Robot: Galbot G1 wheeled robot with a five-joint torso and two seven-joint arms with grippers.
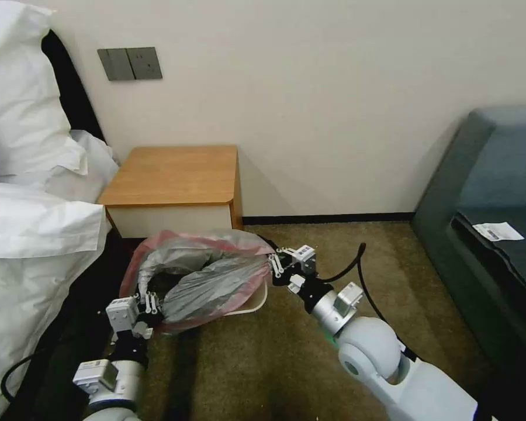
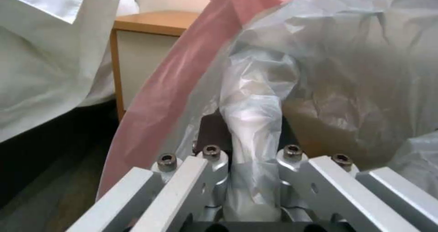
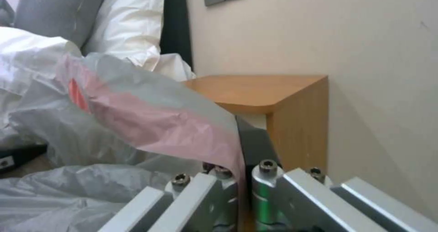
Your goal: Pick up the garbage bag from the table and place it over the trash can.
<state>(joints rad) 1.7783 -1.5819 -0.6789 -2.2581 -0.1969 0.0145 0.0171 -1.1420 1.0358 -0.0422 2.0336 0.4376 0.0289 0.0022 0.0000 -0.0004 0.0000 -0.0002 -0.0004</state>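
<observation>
Between left pincer (image 1: 150, 302) and right pincer (image 1: 274, 264), garbage bag (image 1: 207, 280), gripped both ends

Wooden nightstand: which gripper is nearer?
Right. The right gripper, shut on the grey pink-rimmed garbage bag, sits just off the orange-brown wooden nightstand front corner; the left gripper, also clamping the bag, is farther out.

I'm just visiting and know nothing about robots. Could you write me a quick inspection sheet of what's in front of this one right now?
Surface: table top bare, against the wall.
Job's things: garbage bag stretched between both grippers above the trash can, whose cream rim peeks out beneath.
Clutter: paper slip on the sofa.
Grippers: left gripper shut on the bag's near edge; right gripper shut on its pink rim.
Cables: black cable looping along the right arm.
Surroundings: white bedding, wall switches, carpet.
</observation>
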